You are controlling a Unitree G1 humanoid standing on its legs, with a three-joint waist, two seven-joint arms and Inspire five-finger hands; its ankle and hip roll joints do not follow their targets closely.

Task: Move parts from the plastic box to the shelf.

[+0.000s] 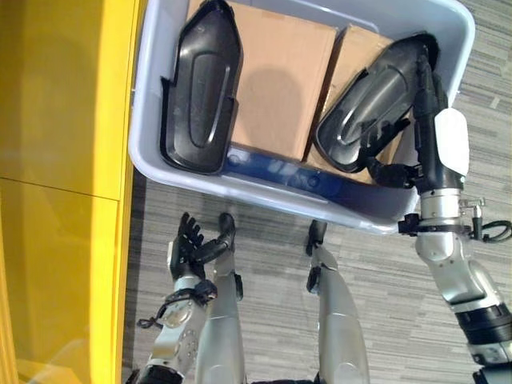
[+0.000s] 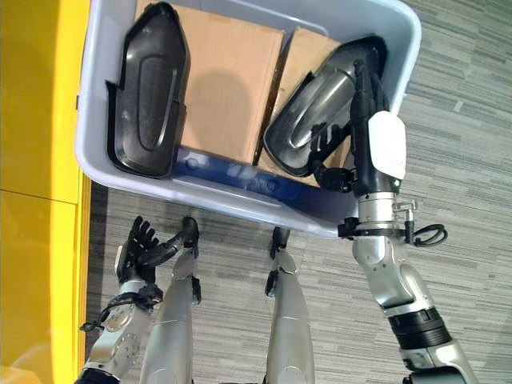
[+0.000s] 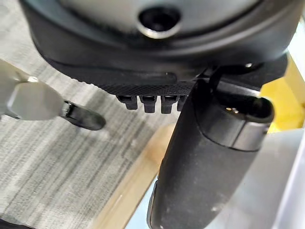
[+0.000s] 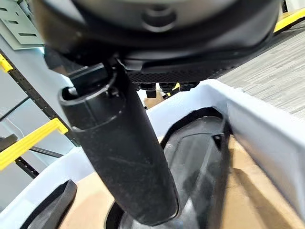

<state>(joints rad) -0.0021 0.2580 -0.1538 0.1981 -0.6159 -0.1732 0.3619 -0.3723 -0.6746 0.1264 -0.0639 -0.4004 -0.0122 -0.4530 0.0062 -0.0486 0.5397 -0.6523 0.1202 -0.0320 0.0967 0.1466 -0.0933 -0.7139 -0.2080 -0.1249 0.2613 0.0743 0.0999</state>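
Because the right hand (image 2: pixel 364 132) is already laid along the black moulded part (image 1: pixel 370 104) at the bin's three o'clock end, that arm is judged the nearer one. The part's long axis is seen running from seven to one o'clock, and the fingers are spread open at its lower edge, the thumb lying over it. A second black part (image 1: pixel 200 88) lies at nine o'clock in the grey plastic box (image 1: pixel 264 192), on cardboard (image 1: pixel 276 80). The left hand (image 1: pixel 192 244) is held spread and empty below the box, near the yellow shelf (image 1: pixel 56 160).
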